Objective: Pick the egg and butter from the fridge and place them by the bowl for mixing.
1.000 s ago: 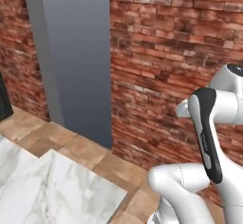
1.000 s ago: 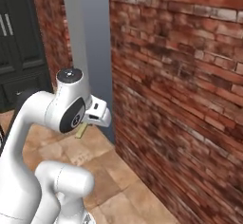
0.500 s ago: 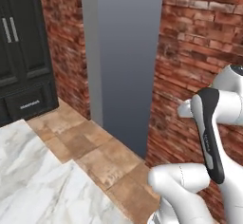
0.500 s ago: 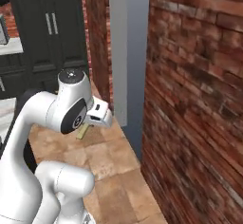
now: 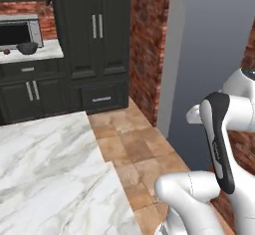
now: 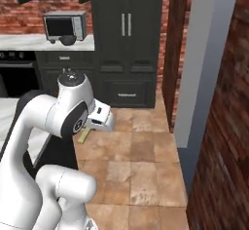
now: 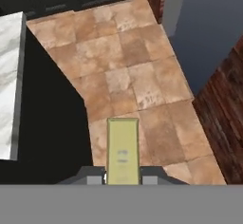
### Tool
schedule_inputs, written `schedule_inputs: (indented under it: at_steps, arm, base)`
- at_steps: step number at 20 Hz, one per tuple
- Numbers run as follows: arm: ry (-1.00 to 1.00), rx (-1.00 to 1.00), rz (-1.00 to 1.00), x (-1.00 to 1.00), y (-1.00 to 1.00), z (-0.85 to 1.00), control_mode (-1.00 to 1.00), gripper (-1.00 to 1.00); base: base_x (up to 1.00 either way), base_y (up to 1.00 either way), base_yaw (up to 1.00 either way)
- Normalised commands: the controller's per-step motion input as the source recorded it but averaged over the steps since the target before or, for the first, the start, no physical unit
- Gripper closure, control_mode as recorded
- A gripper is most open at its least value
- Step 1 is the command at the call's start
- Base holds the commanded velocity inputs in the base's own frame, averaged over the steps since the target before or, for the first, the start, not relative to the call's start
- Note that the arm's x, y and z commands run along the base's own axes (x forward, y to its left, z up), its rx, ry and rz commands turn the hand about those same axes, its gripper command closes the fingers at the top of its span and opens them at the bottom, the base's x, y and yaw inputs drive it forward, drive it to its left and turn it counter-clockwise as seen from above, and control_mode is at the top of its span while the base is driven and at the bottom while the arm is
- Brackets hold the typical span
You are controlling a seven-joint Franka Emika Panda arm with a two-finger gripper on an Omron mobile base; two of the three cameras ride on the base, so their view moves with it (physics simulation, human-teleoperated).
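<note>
The jaws pinched the butter (image 7: 123,151) near one end, its length jutting forward over the floor (image 7: 142,85). Such a stick probably was light, soft and greasy, best held gently across its narrow width. The bowl (image 5: 27,48) sat far off on the counter (image 5: 35,55) before the countertop oven (image 5: 19,33).

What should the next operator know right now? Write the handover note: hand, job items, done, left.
Hand: shut on the butter, carried over the tile floor beside the marble counter.
Bowl: on the far counter in front of the countertop oven. The small dark ball beside it looks like the egg; too small to be sure.
Done: butter picked, egg apparently placed.
Left: bring the butter to the bowl and set it down beside it.
</note>
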Motion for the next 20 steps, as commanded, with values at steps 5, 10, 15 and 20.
schedule_inputs:
  at_steps: [5,10,15,20]
  arm:
    - [0.00,0.00,0.00,0.00,0.00,0.00,1.00,1.00]
    - [0.00,0.00,0.00,0.00,0.00,0.00,1.00,1.00]
    - [0.00,0.00,0.00,0.00,0.00,0.00,1.00,1.00]
    - [0.00,0.00,0.00,0.00,0.00,0.00,1.00,1.00]
  base:
    - [0.66,-0.07,0.54]
    - [0.68,-0.15,0.46]
    - [0.70,-0.27,0.32]
    - [0.73,-0.36,0.20]
